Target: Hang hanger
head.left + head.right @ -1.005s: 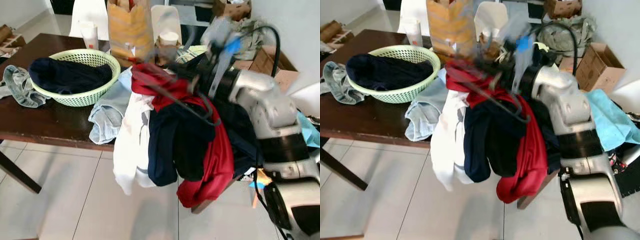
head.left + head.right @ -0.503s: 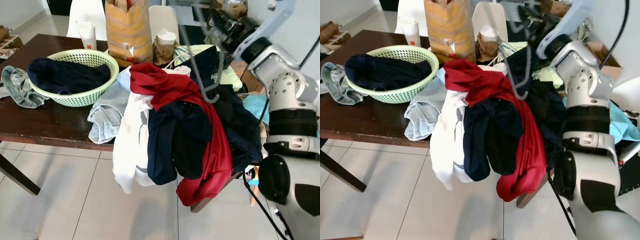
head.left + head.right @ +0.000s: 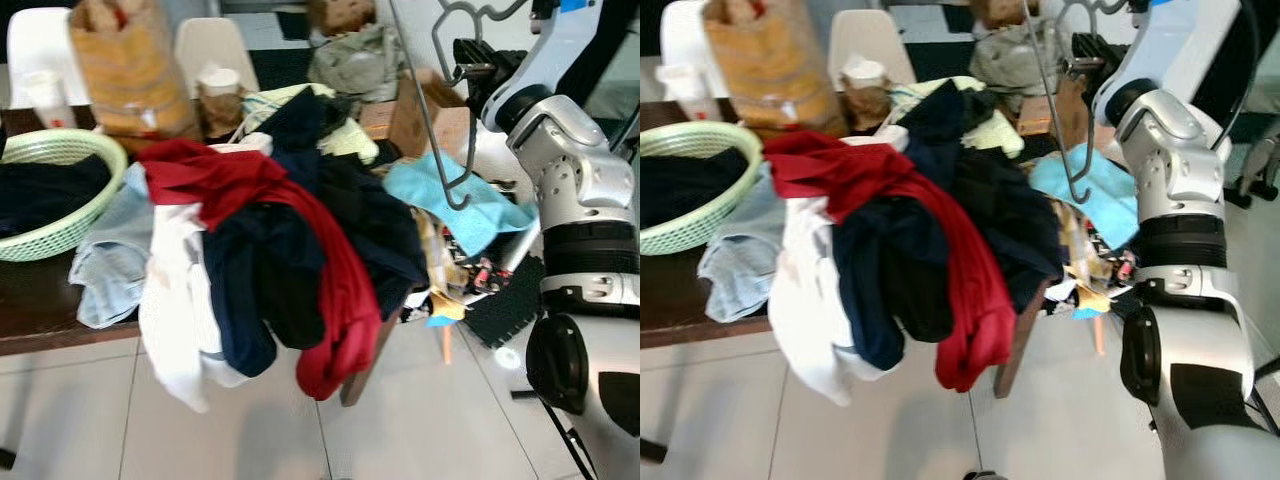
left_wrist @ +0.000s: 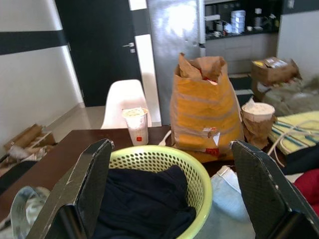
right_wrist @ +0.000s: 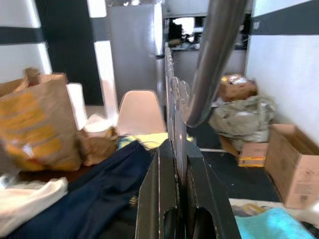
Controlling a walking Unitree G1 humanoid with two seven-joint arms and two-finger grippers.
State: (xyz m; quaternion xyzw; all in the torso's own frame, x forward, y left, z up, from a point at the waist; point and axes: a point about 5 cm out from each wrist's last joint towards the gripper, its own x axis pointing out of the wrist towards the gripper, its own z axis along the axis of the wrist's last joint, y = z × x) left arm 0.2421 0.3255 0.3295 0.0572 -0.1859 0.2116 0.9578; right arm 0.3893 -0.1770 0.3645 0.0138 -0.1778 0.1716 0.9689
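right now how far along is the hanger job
Picked up: the right gripper is shut on the grey hanger, holding it raised to the right of the clothes pile. Nothing hangs on it. Left: hooking it somewhere; no rail is visible. The left gripper hovers open by the green basket.

Pale square floor tiles with thin grout lines spread under a dark brown wooden surface that runs off toward the robot's left. Two white moulded plastic chairs stand at its far side, partly hidden by what is piled on it. Beyond them the white wall carries a broad black horizontal band, and a tall black door with a metal handle stands beside a large brushed-steel refrigerator. Farther back a dim kitchen counter shows, with bright daylight glaring off the steel. On the robot's right, brown cardboard boxes sit on a dark floor mat against another white wall.
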